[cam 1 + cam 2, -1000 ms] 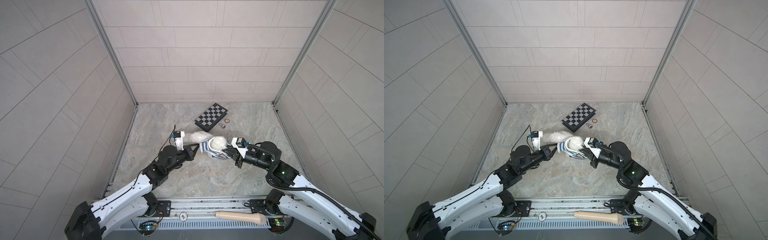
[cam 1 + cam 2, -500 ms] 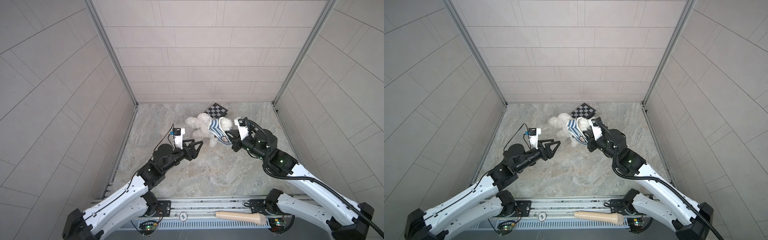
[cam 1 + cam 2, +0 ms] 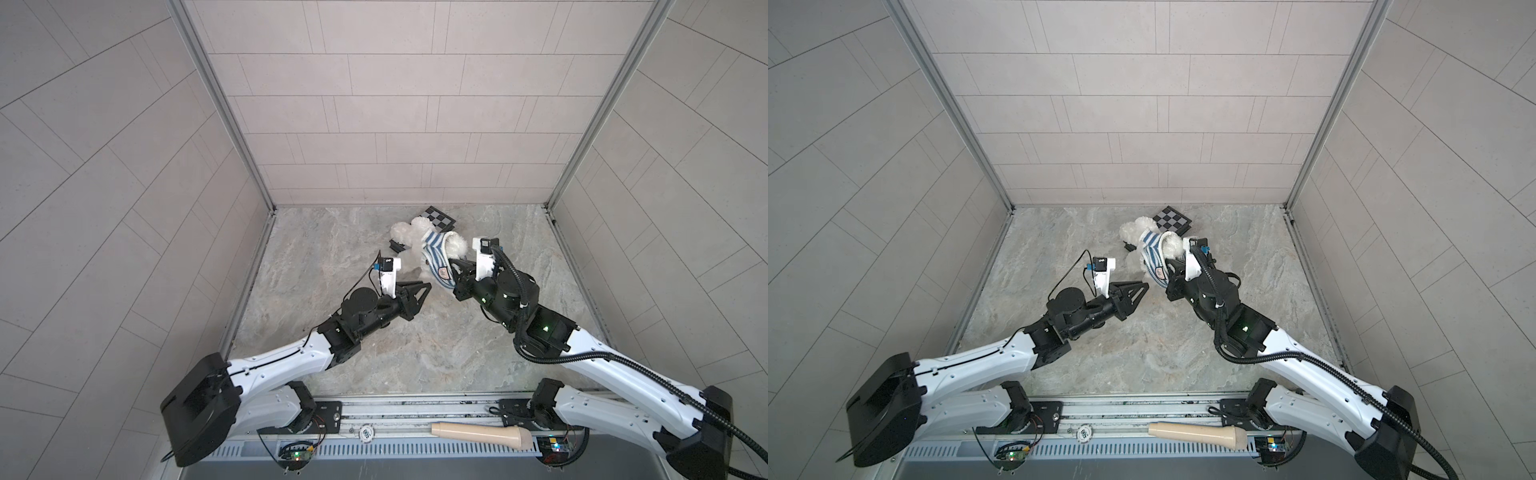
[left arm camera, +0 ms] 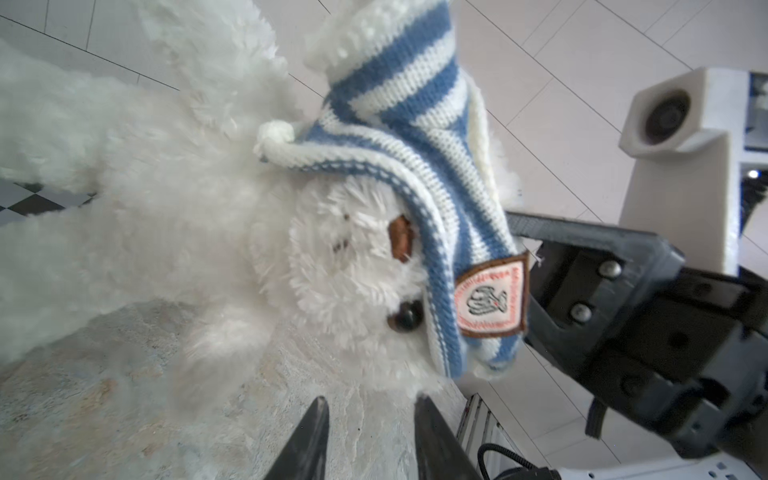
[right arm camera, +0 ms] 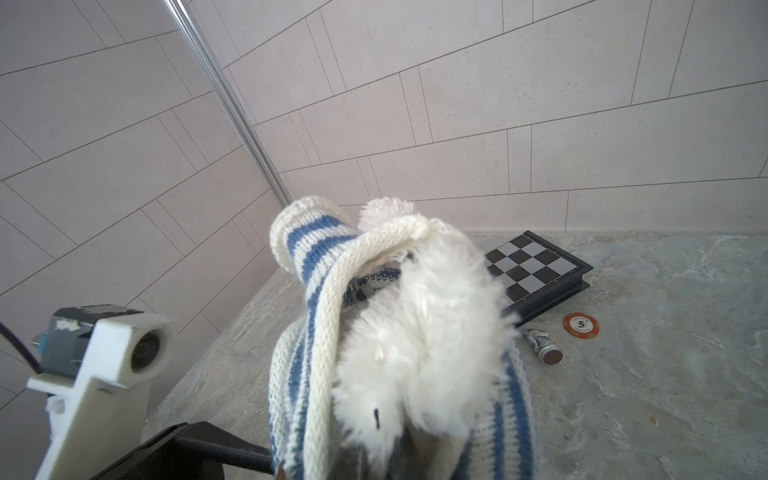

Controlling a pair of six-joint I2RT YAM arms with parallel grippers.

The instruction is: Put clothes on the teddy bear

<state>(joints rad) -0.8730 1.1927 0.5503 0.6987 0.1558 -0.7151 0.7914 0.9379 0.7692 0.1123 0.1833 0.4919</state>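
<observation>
Left edge first: no longer gripping. Left hand (image 3: 135,286) off the bear (image 3: 415,249), hanging over the desk (image 3: 415,332) left of middle, jaws part-way open, holding and touching nothing. Clamped on the toy a second ago, spread wide since, now narrowed again.

Further right: bear carried from mid-desk toward the far edge, now partly over the chessboard (image 3: 440,218), seemingly lifted, legs toward the far edge, head toward the near right. Shirt (image 3: 436,255) drawn over the head only, hem down to the eyes in the left wrist view, body and legs bare.

Right side: right hand (image 3: 455,274) closed tight on the shirt just behind its badge, bearing the toy through the knit alone.

Meaning for the task, as a judgement: dressing barely begun, and a one-handed hold for now. Left hand freed for a fresh grip, probably on the hem or the body, to pull the shirt further down. Risk of the bear slipping out of the loose knit meanwhile.
</observation>
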